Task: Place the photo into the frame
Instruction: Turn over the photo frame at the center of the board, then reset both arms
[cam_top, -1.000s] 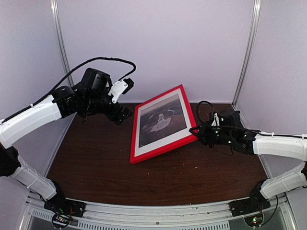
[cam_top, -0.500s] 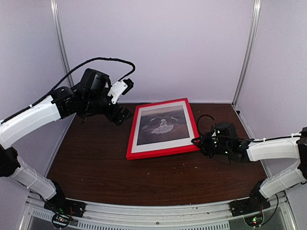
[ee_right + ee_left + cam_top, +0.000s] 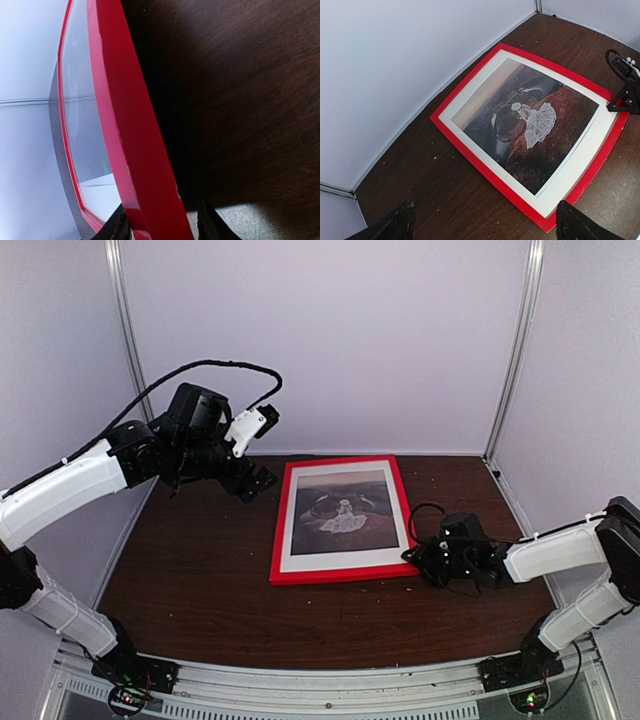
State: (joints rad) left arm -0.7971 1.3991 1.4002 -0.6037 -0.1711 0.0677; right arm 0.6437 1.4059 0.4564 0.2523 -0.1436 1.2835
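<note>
Now, right arm (image 3: 548, 554) stretched low, right tool (image 3: 409, 556) astride frame (image 3: 340, 576) corner, grip unclear, left tool (image 3: 485, 222) raised high, spread wide

**Occlusions and crops**

Right wrist view: thin red rectangular picture frame (image 3: 131, 125) runs off at 12 and 6 o'clock, its face blanked by glare. Right gripper (image 3: 162, 227) fingertips (image 3: 212, 224) cropped at 6 o'clock; contact with frame undeterminable. Left wrist view: left gripper (image 3: 485, 225) fingertips (image 3: 400, 224) cropped at 7 and 5 o'clock.

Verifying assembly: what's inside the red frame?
The photo lies face up inside the frame, its white margins showing all round and filling the opening. Anything under the photo, whether a backing or the table there, is covered and cannot be seen.
</note>
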